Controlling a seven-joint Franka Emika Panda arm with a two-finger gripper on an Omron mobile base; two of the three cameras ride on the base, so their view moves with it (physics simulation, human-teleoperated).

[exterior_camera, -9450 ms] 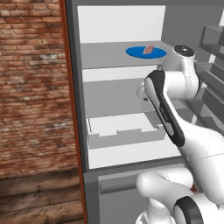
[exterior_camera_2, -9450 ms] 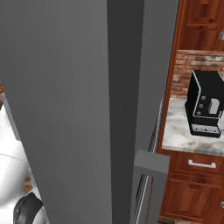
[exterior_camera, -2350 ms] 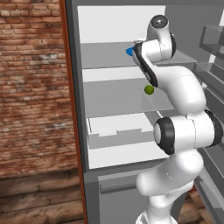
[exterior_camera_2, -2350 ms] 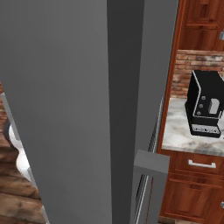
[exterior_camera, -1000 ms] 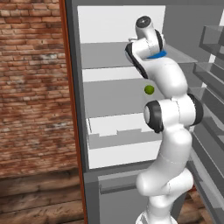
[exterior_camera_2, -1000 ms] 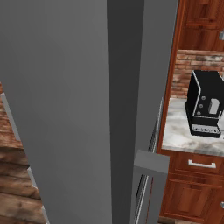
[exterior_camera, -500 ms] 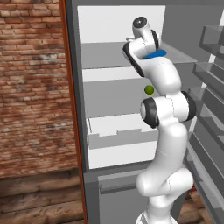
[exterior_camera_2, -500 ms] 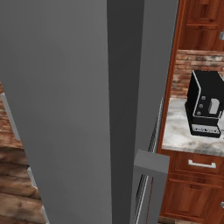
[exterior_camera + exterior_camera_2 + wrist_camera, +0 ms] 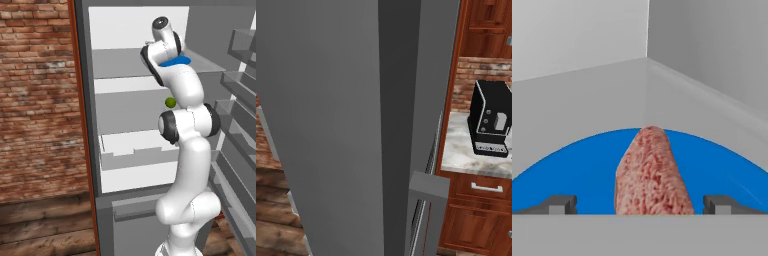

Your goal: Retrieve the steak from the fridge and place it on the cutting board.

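While the fridge stands open, this is how things sit, from left to right:

Brick wall (image 9: 35, 100): red brick, left of the fridge, with wood boards below it.
Fridge (image 9: 95, 125): tall and grey with a white inside. From the right base camera its grey side (image 9: 331, 125) blocks most of the view.
Drawer bin (image 9: 135, 152): white, on the lower level of the fridge, left of the arm.
Arm (image 9: 187, 150): white with dark joints — it rises in front of the fridge and bends over onto the top shelf.
Green fruit (image 9: 170, 102): small and round, on the middle level, showing just left of the arm.
Blue plate (image 9: 176, 61): on the top shelf, partly hidden behind the arm's upper end. Seen close up, the plate (image 9: 572, 175) spreads wide under the fingers.
Steak (image 9: 652, 175): pinkish-red slab lying on the blue plate, right between the two finger tips.
Gripper (image 9: 640, 205): spread wide — one dark tip (image 9: 559, 204) on each side of the steak, neither touching it.
Door racks (image 9: 240, 115): grey, at the far right.
Coffee machine (image 9: 491, 120): dark, on the marble counter (image 9: 461, 155) beyond the fridge.
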